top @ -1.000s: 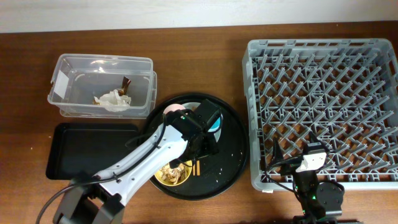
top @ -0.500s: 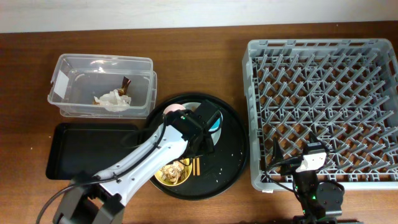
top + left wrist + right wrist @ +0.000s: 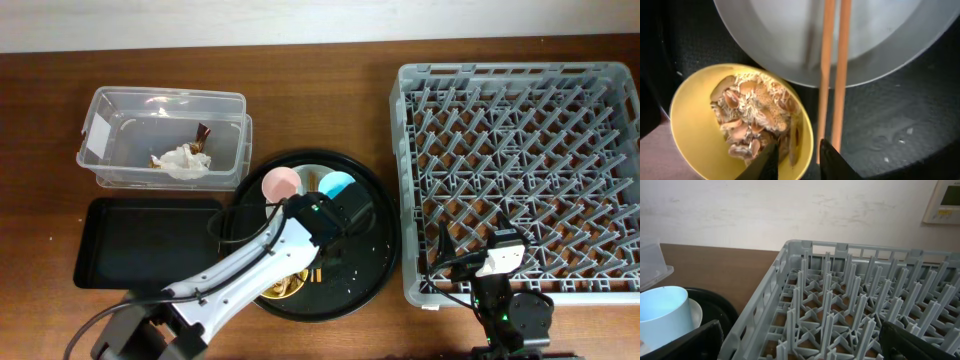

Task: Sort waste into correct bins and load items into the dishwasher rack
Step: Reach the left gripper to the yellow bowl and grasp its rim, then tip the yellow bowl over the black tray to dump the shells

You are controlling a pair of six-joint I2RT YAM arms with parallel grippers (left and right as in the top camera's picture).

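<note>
The yellow bowl [image 3: 695, 135], full of beige food scraps [image 3: 752, 117], sits on the round black tray beside the pale plate [image 3: 790, 35]. The wooden chopsticks [image 3: 832, 75] lie across the plate, with their ends by the bowl. My left gripper [image 3: 799, 162] is partly open at the bowl's right rim, one finger inside and one outside. The pink cup [image 3: 280, 182] and the light-blue cup [image 3: 337, 184] stand at the tray's far side. My right gripper [image 3: 805, 347] is open at the near left corner of the grey dishwasher rack [image 3: 520, 150]. A tissue [image 3: 182, 160] and a wrapper [image 3: 203, 133] lie in the clear tub [image 3: 100, 110].
The shallow black rectangular tray [image 3: 140, 245] lies left of the round black tray [image 3: 375, 255], in front of the tub. Crumbs dot the round tray. The left arm [image 3: 250, 270] stretches across the tray's near left part. Brown table shows between the tray and the rack.
The left arm has turned a little, uncovering both cups. Its jaws have drawn in from wide open to partly open at the bowl's rim. The right arm has not moved.
</note>
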